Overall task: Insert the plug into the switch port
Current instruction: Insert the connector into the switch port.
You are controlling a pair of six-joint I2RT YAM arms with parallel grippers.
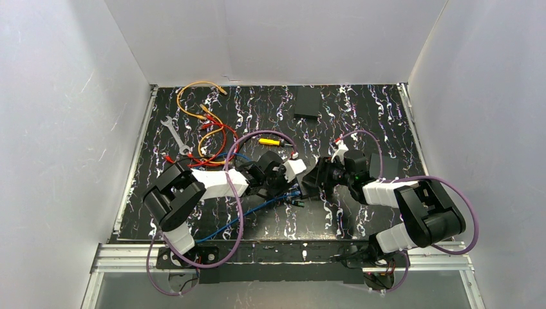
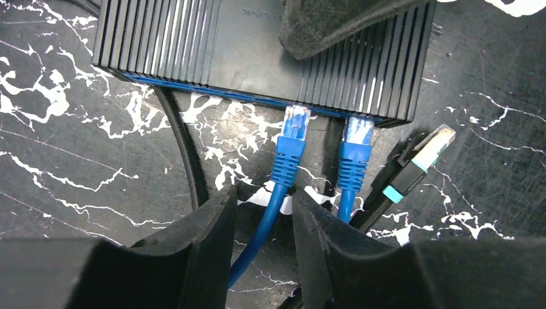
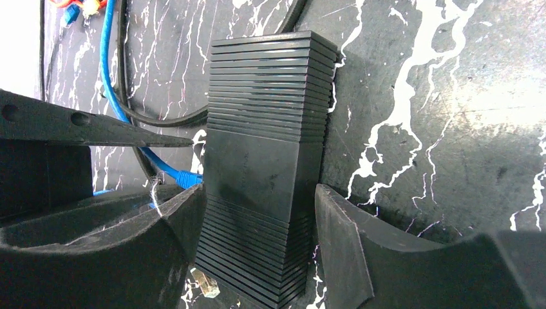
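While the left arm [image 1: 216, 182] reaches low from its base toward the middle of the table [image 1: 360, 116], the right arm [image 1: 386, 192] reaches in from the opposite side, and the two wrists nearly meet there. The right gripper [image 3: 257, 199] stands over the switch [image 3: 270, 103], with its fingertips above the top of the ribbed black box, not clamped on it. The left gripper [image 2: 263, 206] faces the switch's blue port side. Its jaws are apart and straddle a blue cable [image 2: 254, 241], with a gap on both sides of it, so nothing is gripped. That cable ends just ahead of the fingertips in the plug [image 2: 290, 145], whose clear tip meets a port. It looks inserted, though I cannot tell whether it is fully seated. A second blue plug [image 2: 353, 151] sits in the neighbouring port to its right. Further right, a black cable with a metal-tipped connector [image 2: 422, 158] lies loose on the table near the switch's corner.
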